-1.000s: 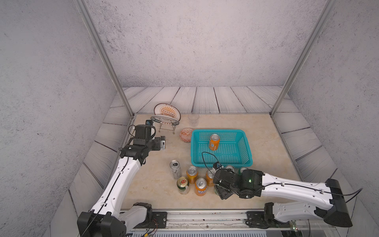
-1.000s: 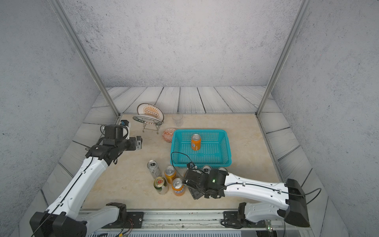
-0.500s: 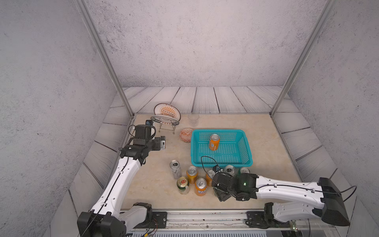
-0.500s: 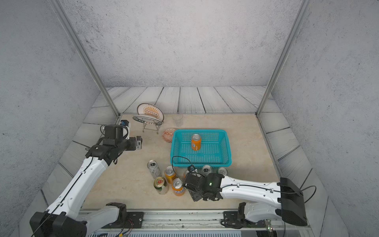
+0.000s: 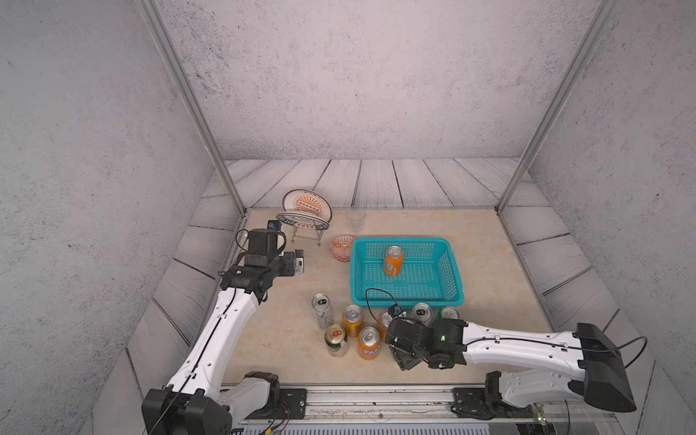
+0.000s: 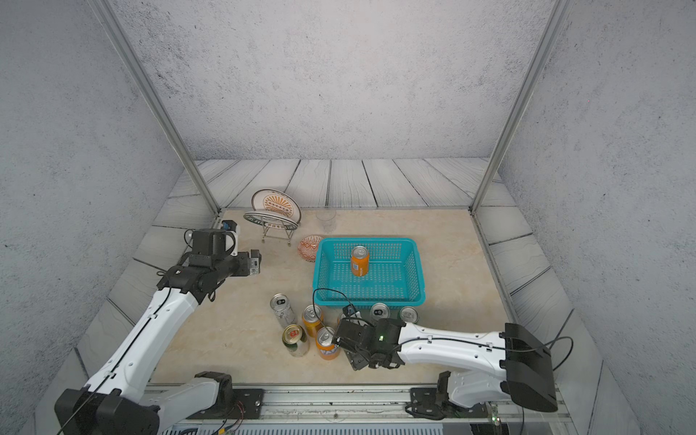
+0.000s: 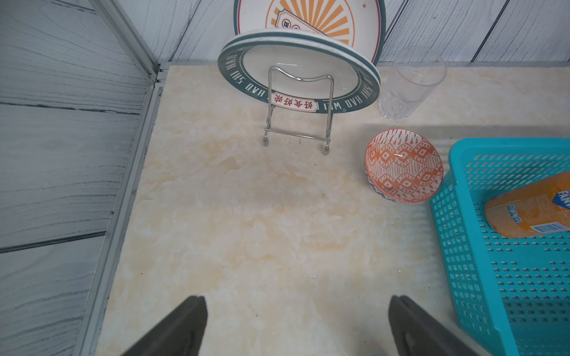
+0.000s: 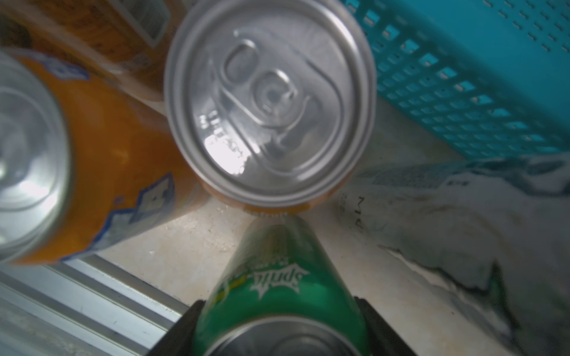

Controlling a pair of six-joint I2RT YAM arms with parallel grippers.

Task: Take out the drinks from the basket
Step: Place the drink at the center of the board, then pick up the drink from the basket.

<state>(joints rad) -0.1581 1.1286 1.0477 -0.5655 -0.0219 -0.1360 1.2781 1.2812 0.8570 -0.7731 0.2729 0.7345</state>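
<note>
Green can (image 8: 277, 271) | between right pincer (image 8: 277, 308) jaws, clamped or loosened: cannot tell; left pincer (image 7: 296, 308) apart, empty | risk: retreat may nudge orange can (image 8: 268, 101) just ahead; cluster topples

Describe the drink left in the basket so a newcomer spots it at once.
Find the turquoise basket on the beige tabletop. Inside it stands one orange can, upright and silver-topped. Every other can is outside the basket, nearer the robot's base.
</note>
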